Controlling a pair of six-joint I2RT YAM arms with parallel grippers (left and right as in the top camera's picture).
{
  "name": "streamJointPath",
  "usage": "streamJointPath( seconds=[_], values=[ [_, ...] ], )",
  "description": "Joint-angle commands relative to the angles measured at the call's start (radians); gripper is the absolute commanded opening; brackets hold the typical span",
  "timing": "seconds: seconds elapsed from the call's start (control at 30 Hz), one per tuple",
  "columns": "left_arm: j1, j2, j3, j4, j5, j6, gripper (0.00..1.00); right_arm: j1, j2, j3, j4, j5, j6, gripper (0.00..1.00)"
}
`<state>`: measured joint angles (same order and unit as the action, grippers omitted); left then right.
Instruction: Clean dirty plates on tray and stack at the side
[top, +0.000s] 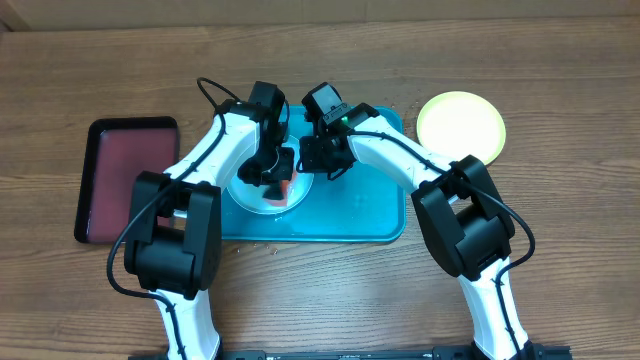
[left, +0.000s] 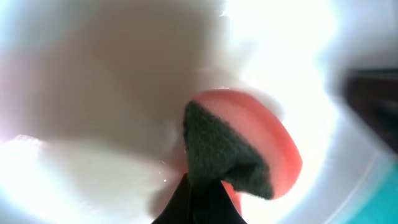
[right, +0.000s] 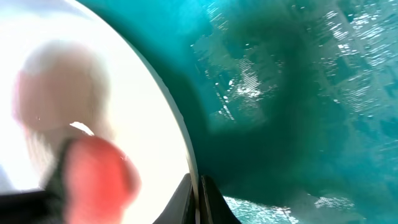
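A white plate (top: 252, 193) lies on the left part of the teal-blue tray (top: 370, 205). My left gripper (top: 277, 172) is shut on a red sponge with a dark green scrub pad (left: 239, 149) and presses it on the plate's inside (left: 112, 87). My right gripper (top: 312, 160) is shut on the plate's right rim (right: 180, 137), with the tray floor (right: 298, 87) beside it. The sponge shows blurred in the right wrist view (right: 96, 177). A yellow-green plate (top: 461, 126) lies on the table to the right of the tray.
A dark red tray with a black rim (top: 125, 175) lies on the wooden table left of the teal tray. Both arms reach over the tray's left part. Water drops lie on the tray floor (top: 360, 200).
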<state>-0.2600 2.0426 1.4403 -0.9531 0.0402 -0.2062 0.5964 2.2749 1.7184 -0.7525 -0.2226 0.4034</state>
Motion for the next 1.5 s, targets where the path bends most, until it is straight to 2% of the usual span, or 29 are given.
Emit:
streamJointPath(
  seconds=[0.0, 0.1, 0.33, 0.43, 0.53, 0.57, 0.7, 0.83, 0.9, 1.23, 1.37, 1.47],
  values=[
    [0.005, -0.003, 0.0, -0.031, -0.427, -0.168, 0.04, -0.003, 0.032, -0.031, -0.012, 0.05, -0.007, 0.04],
    [0.005, -0.003, 0.002, -0.02, -0.494, -0.192, 0.04, -0.003, 0.032, -0.031, -0.011, 0.05, -0.007, 0.04],
    [0.007, -0.003, 0.003, 0.1, -0.503, -0.192, 0.04, -0.003, 0.032, -0.031, -0.012, 0.05, -0.007, 0.04],
    [0.007, -0.003, 0.003, 0.153, -0.46, -0.202, 0.04, -0.003, 0.032, -0.031, -0.012, 0.05, -0.007, 0.04],
    [0.007, -0.003, 0.003, 0.188, -0.292, -0.2, 0.04, -0.003, 0.032, -0.031, -0.011, 0.05, -0.007, 0.04],
    [0.007, -0.003, 0.002, 0.201, -0.185, -0.186, 0.04, -0.003, 0.032, -0.031, -0.01, 0.05, -0.007, 0.04],
    [0.003, -0.003, 0.002, 0.226, 0.094, -0.152, 0.04, -0.003, 0.032, -0.031, -0.008, 0.05, -0.007, 0.04],
    [0.002, -0.003, 0.002, 0.209, 0.232, -0.147, 0.04, -0.003, 0.032, -0.031, -0.009, 0.05, -0.007, 0.04],
    [0.002, -0.003, 0.002, 0.184, 0.286, -0.101, 0.04, -0.003, 0.032, -0.031, -0.009, 0.05, -0.007, 0.04],
    [0.053, -0.025, 0.044, 0.007, 0.282, 0.063, 0.04, -0.003, 0.032, -0.031, -0.015, 0.05, -0.01, 0.04],
    [0.085, -0.061, 0.099, -0.057, 0.208, 0.059, 0.04, -0.003, 0.032, -0.031, -0.014, 0.051, -0.01, 0.04],
    [0.113, -0.103, 0.133, -0.083, 0.127, 0.005, 0.04, -0.003, 0.032, -0.031, -0.014, 0.062, -0.01, 0.04]
  ],
)
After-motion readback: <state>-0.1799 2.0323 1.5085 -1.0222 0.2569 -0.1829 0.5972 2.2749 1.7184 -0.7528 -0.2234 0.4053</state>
